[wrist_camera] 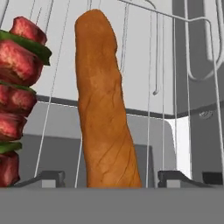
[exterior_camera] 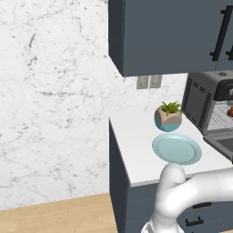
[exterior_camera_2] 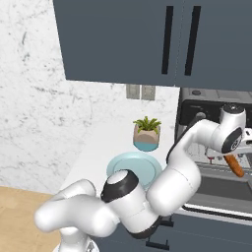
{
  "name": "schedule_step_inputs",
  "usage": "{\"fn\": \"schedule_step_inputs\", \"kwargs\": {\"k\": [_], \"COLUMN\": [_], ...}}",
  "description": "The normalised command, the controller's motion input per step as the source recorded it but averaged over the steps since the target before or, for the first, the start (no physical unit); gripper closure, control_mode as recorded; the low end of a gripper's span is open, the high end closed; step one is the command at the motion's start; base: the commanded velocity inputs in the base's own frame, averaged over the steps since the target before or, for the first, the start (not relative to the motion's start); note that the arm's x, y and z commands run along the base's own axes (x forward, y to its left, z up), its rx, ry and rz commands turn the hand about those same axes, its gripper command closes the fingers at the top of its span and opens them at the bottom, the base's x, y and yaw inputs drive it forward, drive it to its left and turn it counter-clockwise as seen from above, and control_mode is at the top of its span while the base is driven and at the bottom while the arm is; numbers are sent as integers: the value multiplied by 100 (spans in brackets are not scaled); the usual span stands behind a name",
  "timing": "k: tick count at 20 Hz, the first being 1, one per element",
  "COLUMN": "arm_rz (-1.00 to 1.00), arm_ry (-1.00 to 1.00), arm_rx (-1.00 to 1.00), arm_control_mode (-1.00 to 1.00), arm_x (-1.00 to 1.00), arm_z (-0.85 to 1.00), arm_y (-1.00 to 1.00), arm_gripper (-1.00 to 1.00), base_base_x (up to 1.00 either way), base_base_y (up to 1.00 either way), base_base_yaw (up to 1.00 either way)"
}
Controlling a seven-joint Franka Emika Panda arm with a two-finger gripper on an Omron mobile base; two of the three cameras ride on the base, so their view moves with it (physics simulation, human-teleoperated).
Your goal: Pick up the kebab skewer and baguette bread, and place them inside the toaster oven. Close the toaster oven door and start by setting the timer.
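At toaster oven (exterior_camera: 207,102) mouth: baguette bread (wrist_camera: 104,105) lying between open gripper (wrist_camera: 107,186) fingers (fingertips at its lower end), on wire rack (wrist_camera: 175,65). Kebab skewer (wrist_camera: 17,87) just beside it on rack. Toaster oven door (exterior_camera_2: 221,189) lowered. Light-blue plate (exterior_camera: 177,149), potted plant (exterior_camera: 168,116) near counter edge.

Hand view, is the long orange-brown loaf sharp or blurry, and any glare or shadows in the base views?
Hand view: the orange-brown baguette looks sharp, crust cracks legible. Left base view: flat, even light, no glare on the light-blue plate. Right base view: equally even, only soft shading under the small potted plant.
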Motion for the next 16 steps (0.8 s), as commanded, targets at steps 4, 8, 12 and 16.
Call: {"fn": "schedule_step_inputs", "kwargs": {"k": [4, 8, 12, 16], "arm_rz": [5, 6, 6, 4], "arm_ry": [6, 2, 0, 0], "arm_rx": [2, 2, 2, 1], "arm_control_mode": [-100, -100, -100, -100], "arm_x": [10, 0, 0, -35], "arm_z": [0, 0, 0, 8], "arm_y": [0, -3, -7, -13], "arm_gripper": [-100, -100, -100, -100], "base_base_x": [0, 0, 0, 0], "base_base_y": [0, 0, 0, 0], "base_base_yaw": [0, 0, 0, 0]}}
